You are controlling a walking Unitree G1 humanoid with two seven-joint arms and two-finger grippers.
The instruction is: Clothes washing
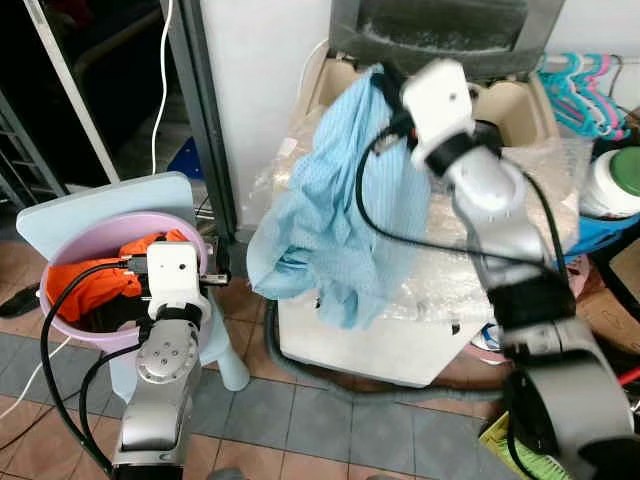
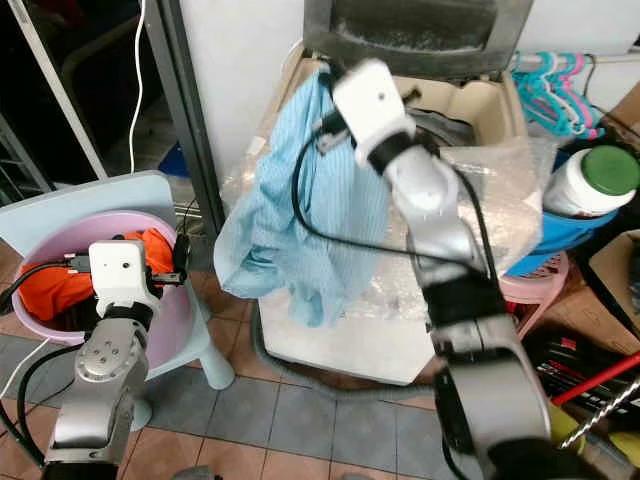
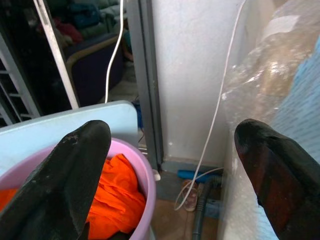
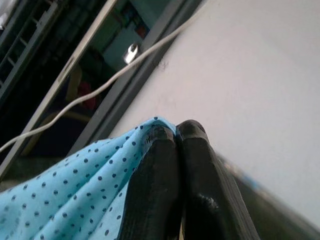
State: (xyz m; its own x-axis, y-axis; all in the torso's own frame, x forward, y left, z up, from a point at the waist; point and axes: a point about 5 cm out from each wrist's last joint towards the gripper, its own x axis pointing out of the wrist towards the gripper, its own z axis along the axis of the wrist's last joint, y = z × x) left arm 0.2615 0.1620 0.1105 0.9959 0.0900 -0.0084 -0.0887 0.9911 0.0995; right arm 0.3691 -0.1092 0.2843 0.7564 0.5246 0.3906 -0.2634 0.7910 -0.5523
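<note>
Two arms are at work over the laundry. Nearest, the left gripper (image 3: 165, 165) hovers with fingers spread wide and empty above the pink basin (image 1: 72, 330), which sits on a pale blue stool (image 1: 120, 200) and holds an orange garment (image 1: 100, 285). Beyond, the right gripper (image 4: 175, 137) has its fingers pinched together on a light blue dotted shirt (image 1: 345, 210), lifted over the plastic-wrapped washing machine (image 1: 400, 350), beside turquoise hangers (image 1: 580, 95)

Washer tub (image 1: 500, 105) interior hidden behind right arm, blue shirt (image 1: 340, 200).
</note>
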